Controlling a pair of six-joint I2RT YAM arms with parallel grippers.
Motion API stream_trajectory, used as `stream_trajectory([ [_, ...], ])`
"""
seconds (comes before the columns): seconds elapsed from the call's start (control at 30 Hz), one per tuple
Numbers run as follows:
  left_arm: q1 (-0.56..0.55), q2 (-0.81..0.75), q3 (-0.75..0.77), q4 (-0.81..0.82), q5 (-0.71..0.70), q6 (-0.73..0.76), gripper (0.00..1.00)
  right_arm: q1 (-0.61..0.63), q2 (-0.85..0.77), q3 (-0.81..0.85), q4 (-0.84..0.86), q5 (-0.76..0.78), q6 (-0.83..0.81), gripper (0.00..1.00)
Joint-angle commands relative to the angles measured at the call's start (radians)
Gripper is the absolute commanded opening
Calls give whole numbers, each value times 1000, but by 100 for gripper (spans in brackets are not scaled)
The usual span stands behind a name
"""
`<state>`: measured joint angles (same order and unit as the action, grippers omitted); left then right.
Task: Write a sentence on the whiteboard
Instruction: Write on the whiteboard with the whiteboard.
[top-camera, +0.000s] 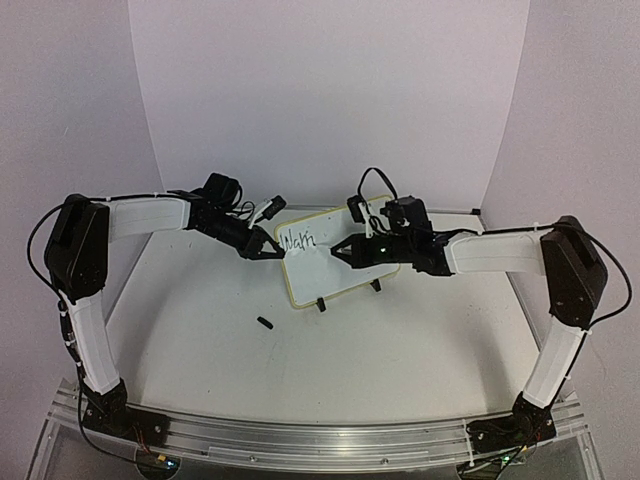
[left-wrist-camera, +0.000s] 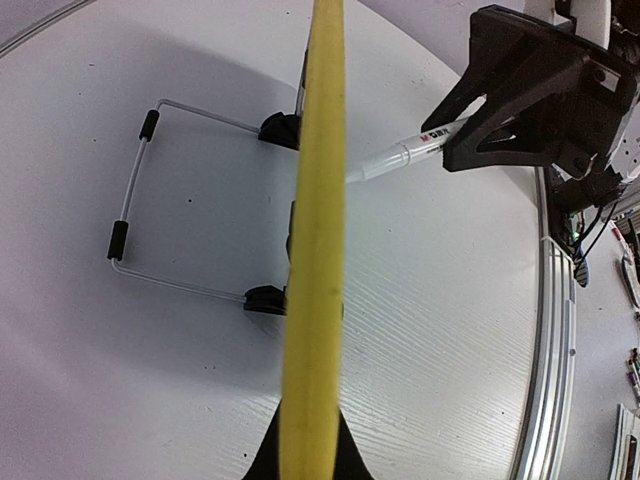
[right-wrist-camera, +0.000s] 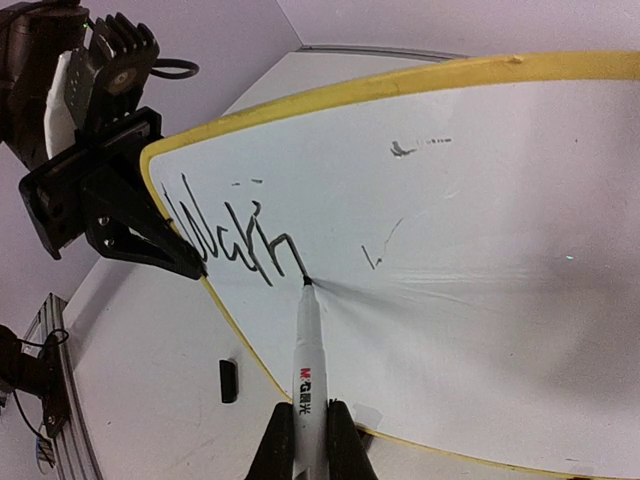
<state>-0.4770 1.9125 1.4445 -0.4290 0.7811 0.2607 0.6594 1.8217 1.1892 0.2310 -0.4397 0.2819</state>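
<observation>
The whiteboard stands upright on the table's middle, tilted back on its wire stand and black clip feet. My left gripper is shut on the board's left yellow rim, which I see edge-on in the left wrist view. My right gripper is shut on a white marker. The marker's tip touches the board at the end of the sentence, which reads roughly "Warn" in black.
The black marker cap lies on the table in front of the board's left corner. Faint stray marks show on the board's right half. A metal rail runs along the near edge; white backdrop walls close the back.
</observation>
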Motion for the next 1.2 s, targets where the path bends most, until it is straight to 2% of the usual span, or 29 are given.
stream_trajectory([
  [0.0, -40, 43, -8, -118, -31, 11, 0, -3, -27, -11, 11, 20, 5, 0],
  [0.7, -42, 48, -7, -117, -29, 12, 0, -4, -51, 57, 46, 50, 3, 0],
  [1.17, -41, 49, -6, -120, -29, 13, 0, -9, -71, 19, 53, 96, 5, 0],
])
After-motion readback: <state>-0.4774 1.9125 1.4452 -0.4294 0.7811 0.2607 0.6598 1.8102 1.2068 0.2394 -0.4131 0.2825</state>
